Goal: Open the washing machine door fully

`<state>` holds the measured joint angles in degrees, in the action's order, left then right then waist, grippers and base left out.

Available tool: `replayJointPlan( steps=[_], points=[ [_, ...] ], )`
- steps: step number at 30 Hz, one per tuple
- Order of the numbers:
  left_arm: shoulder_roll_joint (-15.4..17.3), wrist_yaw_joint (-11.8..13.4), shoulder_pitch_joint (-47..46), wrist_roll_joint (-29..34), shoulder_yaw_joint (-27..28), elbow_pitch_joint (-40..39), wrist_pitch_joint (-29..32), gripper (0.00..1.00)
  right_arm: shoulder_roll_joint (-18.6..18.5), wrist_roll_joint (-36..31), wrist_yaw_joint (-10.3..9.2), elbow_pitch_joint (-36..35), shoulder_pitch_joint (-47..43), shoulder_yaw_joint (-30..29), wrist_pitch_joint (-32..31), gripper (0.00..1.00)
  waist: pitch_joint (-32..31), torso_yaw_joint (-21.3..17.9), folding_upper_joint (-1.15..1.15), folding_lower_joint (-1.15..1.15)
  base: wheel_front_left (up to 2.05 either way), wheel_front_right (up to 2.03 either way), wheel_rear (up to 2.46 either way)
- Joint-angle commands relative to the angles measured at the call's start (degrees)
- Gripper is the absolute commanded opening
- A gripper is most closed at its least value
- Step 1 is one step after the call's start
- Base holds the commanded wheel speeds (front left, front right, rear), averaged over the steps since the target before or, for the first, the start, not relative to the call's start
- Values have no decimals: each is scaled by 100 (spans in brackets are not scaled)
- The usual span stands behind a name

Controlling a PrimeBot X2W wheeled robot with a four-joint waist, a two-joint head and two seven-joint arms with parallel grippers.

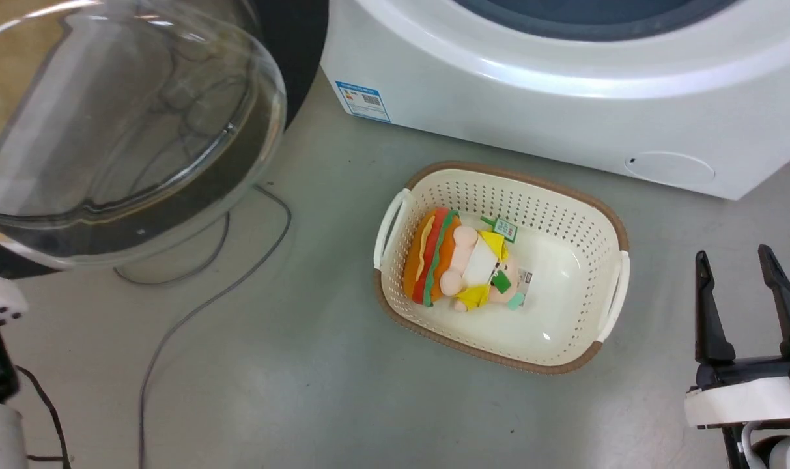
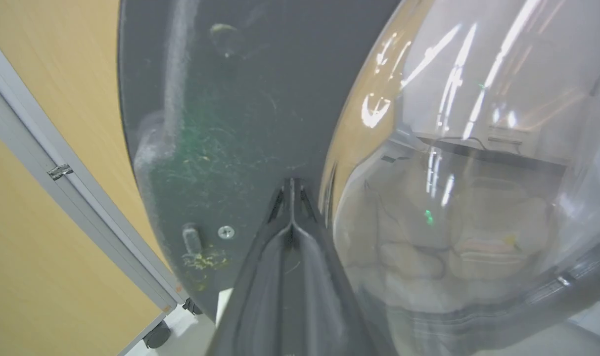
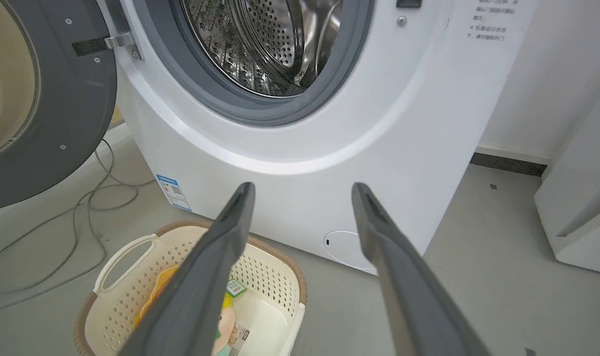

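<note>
The washing machine door [image 1: 127, 130] stands swung out to the left of the washing machine [image 1: 531, 85] on its left-side hinge [image 3: 107, 42], its clear glass bowl bulging toward the camera and the steel drum [image 3: 265, 44] exposed. The left claw [image 2: 291, 198] is closed, tips pressed together with nothing between them, pointing at the door's dark inner face just beside the bowl; it seems to touch, though the view is too close to be sure. Beyond the door's edge is a wood-grain panel [image 2: 42, 247]. The right claw [image 1: 733, 257] hangs at the near right, spread wide and empty. On the floor just in front of the machine sits a cream laundry basket [image 1: 603, 215] holding a burger plush toy [image 1: 453, 260], and grey cables [image 1: 238, 286] trail under the door.
</note>
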<state>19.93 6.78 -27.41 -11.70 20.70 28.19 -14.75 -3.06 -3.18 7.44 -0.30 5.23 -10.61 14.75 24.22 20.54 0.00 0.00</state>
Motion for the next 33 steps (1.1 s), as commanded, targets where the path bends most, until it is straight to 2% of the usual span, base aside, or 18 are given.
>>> replayJointPlan(
  steps=[1, 11, 16, 25, 33],
  points=[
    [80, -37, -127, 31, 66, 105, -25, 0, 18, -55, 5, -27, 99, 3, 25, 100, 37, -27, 0, 0, 0, 0, 0],
    [224, -181, -465, 139, 249, 696, -25, 0, 18, -67, 5, 13, 200, 42, 25, 100, 59, -82, 0, 0, 0, 0, 0],
    [154, -337, -444, 249, 278, 795, -25, 0, 18, 18, 5, 105, 118, 70, 25, 100, -223, -87, 0, 0, 0, 0, 0],
    [-186, -467, -37, 545, 258, 346, -25, 0, 18, 225, 5, 212, -56, 124, 25, 100, -850, -117, 0, 0, 0, 0, 0],
    [-469, -535, 448, 813, 176, -524, -25, 0, 18, 410, 5, 270, -245, 102, 25, 100, -1301, -151, 0, 0, 0, 0, 0]
  ],
)
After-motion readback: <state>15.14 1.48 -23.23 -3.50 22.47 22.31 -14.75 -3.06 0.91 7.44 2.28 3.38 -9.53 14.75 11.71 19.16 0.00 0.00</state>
